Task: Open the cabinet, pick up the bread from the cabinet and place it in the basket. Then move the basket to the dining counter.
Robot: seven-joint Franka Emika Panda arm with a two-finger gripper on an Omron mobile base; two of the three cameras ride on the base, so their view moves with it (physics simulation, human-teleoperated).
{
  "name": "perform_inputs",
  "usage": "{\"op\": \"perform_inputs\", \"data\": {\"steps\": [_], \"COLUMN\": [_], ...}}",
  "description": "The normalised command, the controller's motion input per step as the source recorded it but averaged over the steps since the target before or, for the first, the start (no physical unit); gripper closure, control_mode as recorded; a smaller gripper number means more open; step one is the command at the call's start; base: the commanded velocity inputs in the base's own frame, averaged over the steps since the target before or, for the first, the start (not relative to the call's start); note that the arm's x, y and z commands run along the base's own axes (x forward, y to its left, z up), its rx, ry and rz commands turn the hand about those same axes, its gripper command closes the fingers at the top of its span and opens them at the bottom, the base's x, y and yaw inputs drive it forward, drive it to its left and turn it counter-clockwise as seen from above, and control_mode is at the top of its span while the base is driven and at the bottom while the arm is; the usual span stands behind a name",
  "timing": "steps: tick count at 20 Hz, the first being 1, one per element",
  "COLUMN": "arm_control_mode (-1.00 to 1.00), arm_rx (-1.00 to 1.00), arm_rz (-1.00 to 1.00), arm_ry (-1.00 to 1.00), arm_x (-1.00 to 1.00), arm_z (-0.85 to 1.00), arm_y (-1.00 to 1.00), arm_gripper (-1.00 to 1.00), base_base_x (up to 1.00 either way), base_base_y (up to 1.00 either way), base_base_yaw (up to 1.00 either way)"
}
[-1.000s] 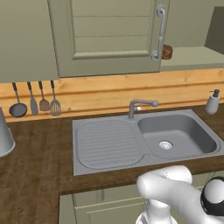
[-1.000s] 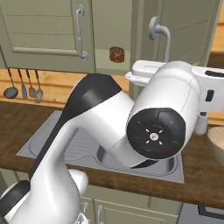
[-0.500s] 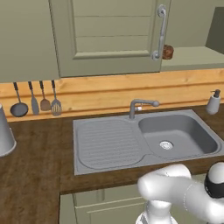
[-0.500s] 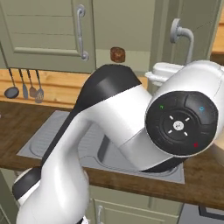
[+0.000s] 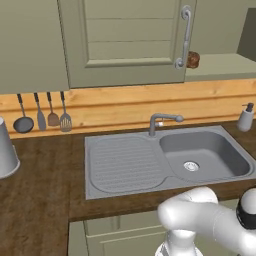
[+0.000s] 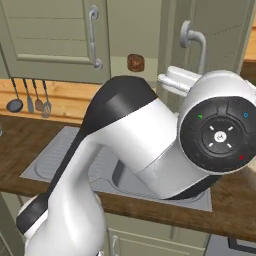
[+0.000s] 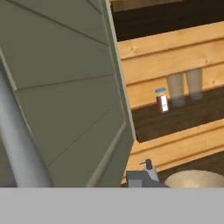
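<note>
The sage-green cabinet stands open. Its door (image 6: 222,30) is swung out to the right, and the curved grey handle (image 6: 192,40) faces the room. The bread (image 6: 135,62), a small dark-brown lump, sits on the cabinet shelf (image 5: 220,67) and appears again as the bread (image 5: 193,60) beside the shut neighbouring door. My gripper (image 6: 174,82) is close below the handle, its fingertips hidden behind my arm. In the hand view the door panel (image 7: 65,87) and handle bar (image 7: 17,144) are very near, and the rim of the tan basket (image 7: 194,178) shows low down. The dining counter is out of view.
A grey steel sink (image 5: 165,160) with a tap (image 5: 160,120) is set in the dark wood worktop. Utensils (image 5: 42,112) hang on the wooden backsplash at left. A soap dispenser (image 5: 245,117) stands at right. A small bottle (image 7: 162,99) and two cups (image 7: 183,87) stand further along.
My arm's large joint has swung to the right. The open door and its handle have moved to the right with my hand. The bread has not moved.
</note>
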Motion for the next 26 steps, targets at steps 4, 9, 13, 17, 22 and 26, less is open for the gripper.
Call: {"op": "perform_inputs", "data": {"steps": [4,9,13,17,22,26], "arm_control_mode": [-1.0,-1.0,-1.0,-1.0,-1.0,-1.0], "arm_rx": [0.21,0.18,0.22,0.25,0.26,-0.01], "arm_rz": [-0.21,-0.17,-0.03,0.0,0.01,0.05], "arm_ry": [-0.32,-0.31,-0.3,-0.25,-0.24,-0.33], "arm_x": [-1.0,-1.0,-1.0,-1.0,-1.0,-1.0], "arm_z": [-1.0,-0.78,-0.73,-0.02,-0.71,-0.9], "arm_y": [0.81,0.2,0.14,-0.38,0.5,1.0], "arm_gripper": [-1.0,-1.0,-1.0,-1.0,-1.0,-1.0], "base_base_x": [0.0,0.0,0.0,0.0,0.0,0.0], "base_base_y": [0.0,0.0,0.0,0.0,0.0,0.0], "base_base_yaw": [0.0,0.0,0.0,0.0,0.0,0.0]}}
